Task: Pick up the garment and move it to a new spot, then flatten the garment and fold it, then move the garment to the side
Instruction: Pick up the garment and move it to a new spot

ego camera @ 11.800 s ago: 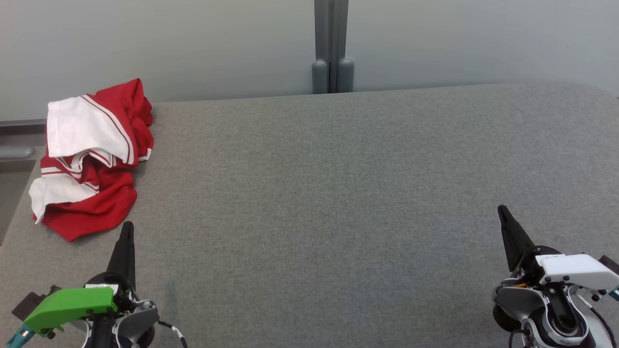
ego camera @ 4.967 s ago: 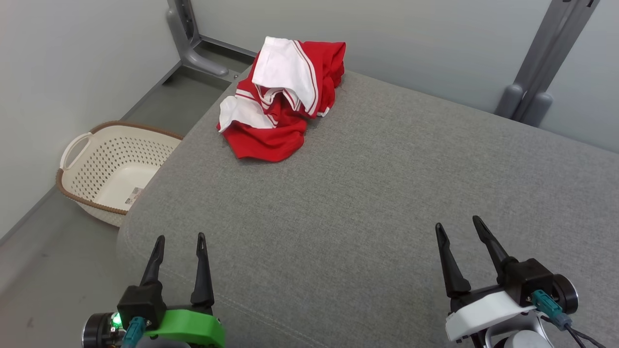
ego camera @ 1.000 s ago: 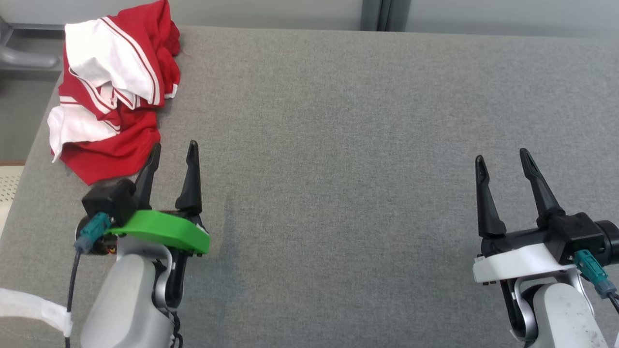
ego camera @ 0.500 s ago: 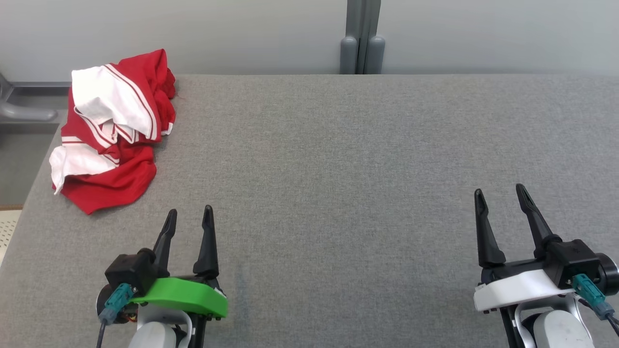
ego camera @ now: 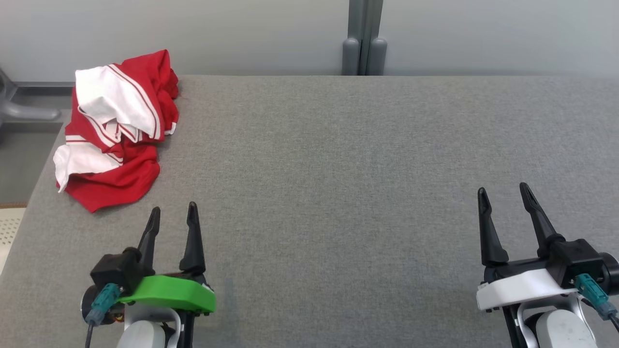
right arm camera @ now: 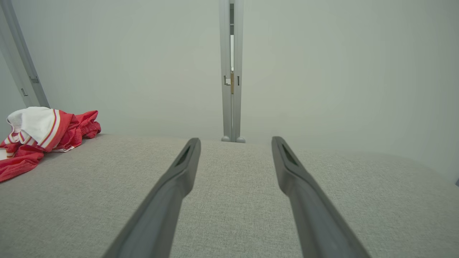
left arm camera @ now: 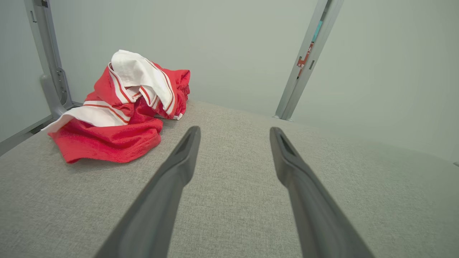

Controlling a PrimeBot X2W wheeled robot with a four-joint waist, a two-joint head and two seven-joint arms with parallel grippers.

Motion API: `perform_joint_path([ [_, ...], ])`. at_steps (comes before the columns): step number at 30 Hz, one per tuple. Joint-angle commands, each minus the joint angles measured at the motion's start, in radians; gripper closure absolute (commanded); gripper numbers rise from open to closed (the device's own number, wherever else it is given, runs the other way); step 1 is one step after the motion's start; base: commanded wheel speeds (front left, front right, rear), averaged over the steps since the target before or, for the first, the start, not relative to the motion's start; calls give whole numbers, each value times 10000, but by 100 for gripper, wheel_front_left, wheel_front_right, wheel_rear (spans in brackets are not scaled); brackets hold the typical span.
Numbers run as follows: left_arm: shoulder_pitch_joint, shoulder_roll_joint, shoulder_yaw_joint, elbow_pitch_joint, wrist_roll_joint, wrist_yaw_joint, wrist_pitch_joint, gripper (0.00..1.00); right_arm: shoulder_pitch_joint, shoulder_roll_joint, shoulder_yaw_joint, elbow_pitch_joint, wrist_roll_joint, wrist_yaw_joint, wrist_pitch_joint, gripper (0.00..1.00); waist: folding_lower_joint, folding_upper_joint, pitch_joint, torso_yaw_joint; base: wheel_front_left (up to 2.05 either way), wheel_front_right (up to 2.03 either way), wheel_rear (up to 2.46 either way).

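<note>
Since half a second ago the left gripper (ego camera: 173, 208) has edged leftward, fingers spread wide and empty, like the right gripper (ego camera: 502, 188). The crumpled red-and-white garment (ego camera: 113, 135) lies at the grey surface's (ego camera: 338, 193) far left corner, apart from both.

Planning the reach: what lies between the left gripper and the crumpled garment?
Bare grey tabletop separates the left gripper from the garment; head and left wrist views both show it.

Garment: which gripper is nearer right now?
Left. The left gripper is open just short of the garment and a little to its right, not touching it. The right gripper, also open, is far across the gray table.
</note>
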Motion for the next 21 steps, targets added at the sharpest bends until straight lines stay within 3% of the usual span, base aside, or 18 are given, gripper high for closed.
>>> perform_joint_path([
  [1,-53,23,177,-81,111,65,-7,0,41,-30,-21,-48,-78,-7,-31,0,1,-1,59,258,0,0,0],
  [11,-39,73,1368,-433,366,74,-5,0,-490,-30,133,-179,-358,-7,-31,0,1,-1,341,2114,0,0,0],
  [21,331,19,1717,-598,355,-24,-6,0,-664,-33,601,-56,-418,-7,-31,0,1,-1,441,3571,0,0,0],
])
